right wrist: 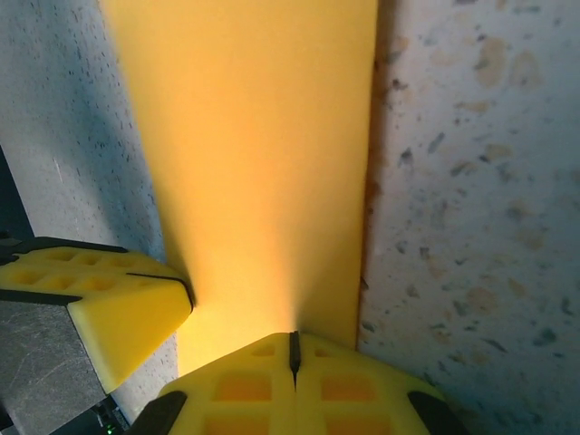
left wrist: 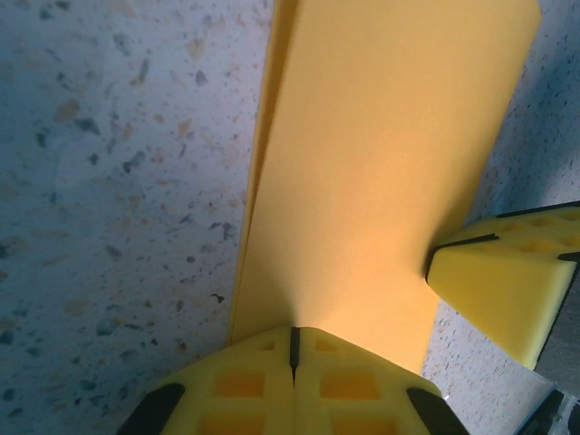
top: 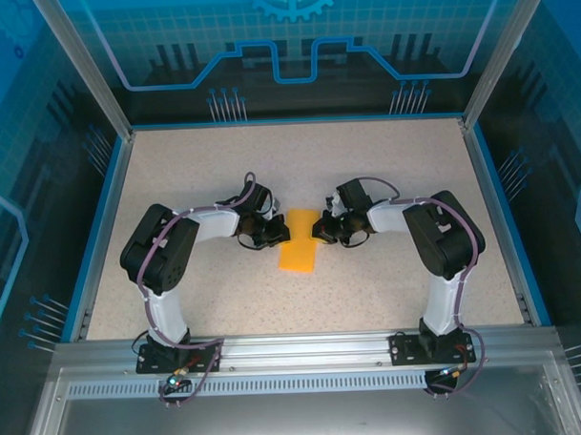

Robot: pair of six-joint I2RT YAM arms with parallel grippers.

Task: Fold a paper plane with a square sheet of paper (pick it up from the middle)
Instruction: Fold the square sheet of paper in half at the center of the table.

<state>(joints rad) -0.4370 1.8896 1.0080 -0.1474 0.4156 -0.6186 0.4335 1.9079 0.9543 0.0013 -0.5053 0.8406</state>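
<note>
The speckled table (top: 174, 164) carries everything; the left arm (top: 163, 251) and right arm (top: 449, 236) bend inward toward its centre; there the sheet of paper (top: 297, 244) lies, doubled into a narrow orange strip running 12 to 6 o'clock; the left gripper (top: 269, 233) meets it at 9 o'clock and the right gripper (top: 321, 228) at 3 o'clock; in both wrist views the jaws are closed to a thin seam at the strip's long edge, and I cannot tell whether a layer is nipped between them; the paper looks feather-light, limp and easily creased, so I judge it best taken by a free edge at mid-length, gently, with the opposite side pinned.
</note>
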